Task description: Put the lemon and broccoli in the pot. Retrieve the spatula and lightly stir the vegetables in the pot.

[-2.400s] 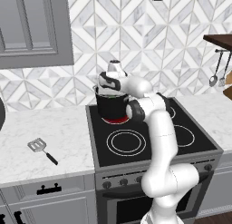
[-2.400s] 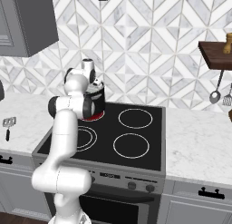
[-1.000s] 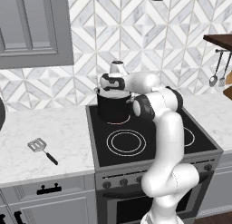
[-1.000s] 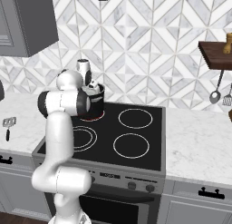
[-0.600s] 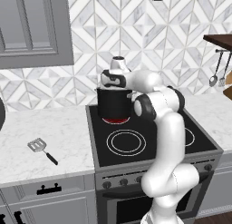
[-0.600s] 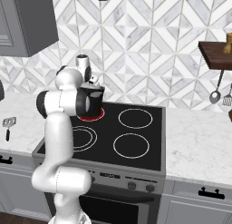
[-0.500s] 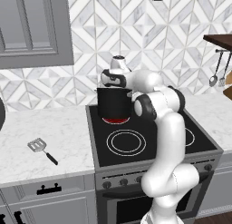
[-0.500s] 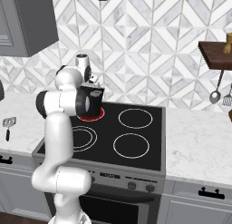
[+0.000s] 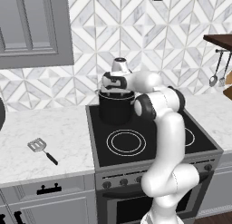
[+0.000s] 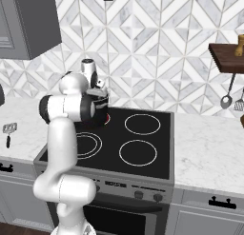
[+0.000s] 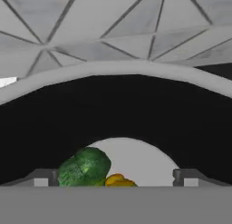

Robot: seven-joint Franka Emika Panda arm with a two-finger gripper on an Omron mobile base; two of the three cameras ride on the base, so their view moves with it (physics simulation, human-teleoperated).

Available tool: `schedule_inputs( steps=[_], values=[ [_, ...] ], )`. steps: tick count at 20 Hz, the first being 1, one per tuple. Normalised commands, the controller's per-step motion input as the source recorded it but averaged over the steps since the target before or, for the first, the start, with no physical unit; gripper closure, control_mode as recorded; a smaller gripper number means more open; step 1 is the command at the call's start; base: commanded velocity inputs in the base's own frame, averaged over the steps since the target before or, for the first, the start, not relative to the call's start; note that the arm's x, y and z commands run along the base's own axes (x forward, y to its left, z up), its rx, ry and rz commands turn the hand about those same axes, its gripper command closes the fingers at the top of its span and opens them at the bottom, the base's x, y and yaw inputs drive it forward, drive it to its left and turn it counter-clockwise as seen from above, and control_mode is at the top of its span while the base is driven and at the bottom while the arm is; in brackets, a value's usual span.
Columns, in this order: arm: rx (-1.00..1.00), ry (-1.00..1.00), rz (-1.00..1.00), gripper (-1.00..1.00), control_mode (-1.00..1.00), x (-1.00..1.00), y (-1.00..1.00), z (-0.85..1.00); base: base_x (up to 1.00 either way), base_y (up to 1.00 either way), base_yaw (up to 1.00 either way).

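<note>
Hovering over the tall black cylindrical pot (image 11: 113, 109) with its silvery rim, my end effector (image 11: 116, 175) stands spread wide with nothing between its two dark finger tips, which sit well apart at the bottom of the hand view. Down inside the pot, on its pale grey floor, lies the small green broccoli floret (image 11: 84, 168) with its dark bumpy crown, and just beside it, touching or nearly so, the small round yellow-orange lemon (image 11: 118, 180). From the left base view my white hand sits directly above the pot (image 9: 116, 109), which stands on the rear left burner of the black glass stove top (image 9: 149, 139); the right base view shows the same pot (image 10: 98, 113) partly hidden behind my forearm, with a red glow at its foot. Well apart from the pot, out on the white marble table (image 9: 43, 137) to the left of the stove, lies the small spatula (image 9: 41, 149) with its square slotted silver-grey blade and thin black handle, flat on the stone and untouched; it appears again at the left edge of the right base view (image 10: 9, 132).
</note>
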Motion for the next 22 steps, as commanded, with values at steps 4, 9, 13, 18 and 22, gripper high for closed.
schedule_inputs(
  steps=[4, 9, 13, 18, 22],
  values=[
    [-0.01, -0.37, 0.03, -1.00, -1.00, 0.00, -0.04, 0.17, 0.00, 0.00, 0.00],
    [-0.02, -0.36, 0.02, -1.00, -1.00, 0.00, 0.00, 0.25, 0.00, 0.00, 0.00],
    [0.00, -0.25, 0.01, -1.00, -1.00, -0.37, 0.00, 0.48, 0.00, 0.00, 0.00],
    [0.17, -0.03, 0.00, -1.00, -1.00, -1.00, 0.00, 0.87, 0.00, 0.00, 0.00],
    [0.17, 0.00, 0.01, -1.00, -1.00, -1.00, -0.01, 1.00, 0.00, 0.00, 0.00]
  ],
)
